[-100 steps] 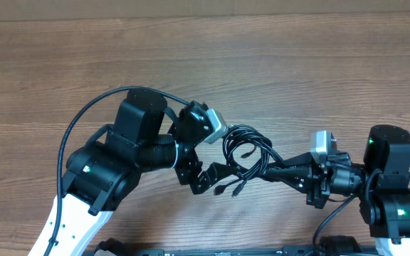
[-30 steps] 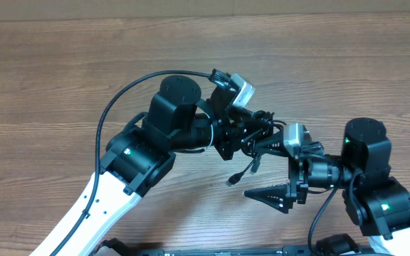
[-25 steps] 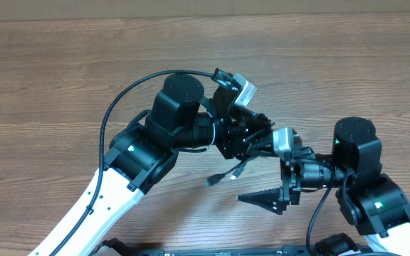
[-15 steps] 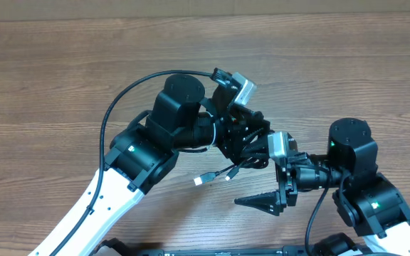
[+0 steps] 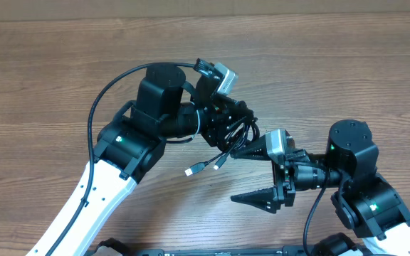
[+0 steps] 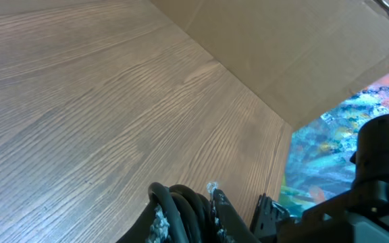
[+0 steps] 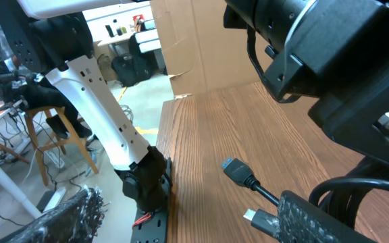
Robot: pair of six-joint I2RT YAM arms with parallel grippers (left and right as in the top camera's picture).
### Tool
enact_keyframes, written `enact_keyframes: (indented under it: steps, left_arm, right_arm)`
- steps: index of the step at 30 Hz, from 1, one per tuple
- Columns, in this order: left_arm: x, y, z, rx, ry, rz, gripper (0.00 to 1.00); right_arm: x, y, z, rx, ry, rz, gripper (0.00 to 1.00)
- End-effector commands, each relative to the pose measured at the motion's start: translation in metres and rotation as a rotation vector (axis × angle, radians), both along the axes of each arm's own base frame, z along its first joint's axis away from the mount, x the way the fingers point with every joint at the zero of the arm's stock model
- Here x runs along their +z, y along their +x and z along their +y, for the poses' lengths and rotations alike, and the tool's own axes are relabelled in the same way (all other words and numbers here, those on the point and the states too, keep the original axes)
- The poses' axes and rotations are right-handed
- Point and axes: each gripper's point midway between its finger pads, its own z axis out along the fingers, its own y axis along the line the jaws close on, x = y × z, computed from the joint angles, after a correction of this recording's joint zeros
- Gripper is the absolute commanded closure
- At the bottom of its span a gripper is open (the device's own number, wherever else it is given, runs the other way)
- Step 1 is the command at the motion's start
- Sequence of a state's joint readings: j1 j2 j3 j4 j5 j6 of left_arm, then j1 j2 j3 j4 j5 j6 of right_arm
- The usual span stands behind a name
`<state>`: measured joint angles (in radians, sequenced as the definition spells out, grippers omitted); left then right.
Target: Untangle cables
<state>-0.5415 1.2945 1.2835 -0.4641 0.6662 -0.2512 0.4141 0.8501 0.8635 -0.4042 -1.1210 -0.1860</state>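
The cables (image 5: pixel 232 130) are a bundle of thin black loops hanging in my left gripper (image 5: pixel 223 129), which is shut on them above the table. Two plug ends with silvery tips (image 5: pixel 191 171) dangle below and left of the bundle. In the left wrist view several strands of the cables (image 6: pixel 181 206) sit pinched between the fingers (image 6: pixel 216 201). My right gripper (image 5: pixel 233 178) stands wide open just right of the plugs, its upper finger right beside the bundle. In the right wrist view the two plugs (image 7: pixel 238 171) lie between the spread fingers (image 7: pixel 319 216) of the right gripper (image 7: pixel 194 223).
The wooden table (image 5: pixel 62 64) stretches left and back to a cardboard wall (image 6: pixel 275 47). The left arm's thick black wire (image 5: pixel 95 117) arcs out to the left. The table's edge and a black arm mount (image 7: pixel 150 189) show in the right wrist view.
My left gripper has carried the bundle to the left and the dangling plugs swung left with it. The right gripper's upper finger now shows beside the bundle.
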Motion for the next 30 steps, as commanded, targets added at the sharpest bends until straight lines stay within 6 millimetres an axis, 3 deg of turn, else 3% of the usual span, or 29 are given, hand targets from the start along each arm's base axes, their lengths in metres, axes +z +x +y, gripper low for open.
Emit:
enact_keyframes:
  steps: [1,4,7,10,18,30]
  left_arm:
    - [0.011,-0.009,-0.005,-0.066,-0.027,-0.029,0.96]
    - [0.023,-0.024,-0.008,-0.170,-0.055,-0.115,0.96]
    - [0.034,-0.023,-0.008,-0.162,-0.078,-0.161,0.96]
    - [0.031,-0.020,-0.006,-0.144,-0.065,-0.155,0.96]
    - [0.025,-0.010,-0.002,-0.074,-0.031,-0.138,0.96]
    - [0.030,-0.028,-0.013,-0.127,-0.095,-0.026,0.96]
  right_arm:
    - [0.001,0.017,0.000,-0.113,-0.019,0.085,0.19]
    - [0.009,0.037,0.002,-0.192,0.019,0.192,0.17]
    - [0.013,0.048,0.008,-0.201,0.052,0.268,0.17]
    - [0.016,0.043,0.014,-0.112,0.065,0.260,0.19]
    - [0.020,0.038,0.015,-0.076,0.076,0.239,0.22]
    - [0.027,0.039,0.016,-0.075,0.098,0.229,0.22]
